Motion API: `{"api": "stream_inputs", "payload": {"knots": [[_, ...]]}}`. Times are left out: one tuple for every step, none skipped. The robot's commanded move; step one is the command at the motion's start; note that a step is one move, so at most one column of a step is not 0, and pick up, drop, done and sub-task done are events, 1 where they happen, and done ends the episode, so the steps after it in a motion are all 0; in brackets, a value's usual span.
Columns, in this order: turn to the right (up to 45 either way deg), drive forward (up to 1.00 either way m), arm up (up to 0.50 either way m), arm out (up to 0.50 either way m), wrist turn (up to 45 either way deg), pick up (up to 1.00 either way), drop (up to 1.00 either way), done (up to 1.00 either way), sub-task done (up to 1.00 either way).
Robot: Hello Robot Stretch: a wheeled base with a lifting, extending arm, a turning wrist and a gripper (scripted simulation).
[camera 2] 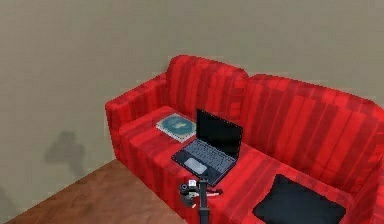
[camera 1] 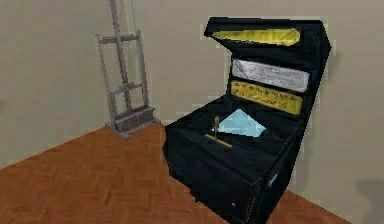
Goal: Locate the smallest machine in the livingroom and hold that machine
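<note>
An open dark laptop (camera 2: 212, 148) lies on the middle seat of a red striped sofa (camera 2: 300, 120), its screen upright and facing the front. My arm rises from the bottom edge just below it, and the gripper (camera 2: 191, 187) is at the sofa's front edge, near the laptop's near corner. I cannot tell whether the gripper holds anything, nor whether it touches the laptop. In the forward view a large black arcade-style cabinet (camera 1: 245, 130) with yellow panels, a pale blue screen and a small stick stands against the wall.
A flat teal book-like thing (camera 2: 175, 124) lies on the sofa's left seat. A black flat pad (camera 2: 300, 203) rests on the right seat. A grey easel (camera 1: 125, 85) leans at the wall left of the cabinet. Brown wooden floor (camera 1: 80, 190) spreads in front.
</note>
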Motion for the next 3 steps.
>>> {"api": "stream_inputs", "payload": {"knots": [[0.0,0.00,0.00,0.00,0.0,1.00,0.00,0.00,0.00],[0.0,0.00,0.10,0.00,0.0,0.00,0.00,0.00,0.00],[0.0,0.00,0.00,0.00,0.0,0.00,0.00,1.00,0.00]]}}
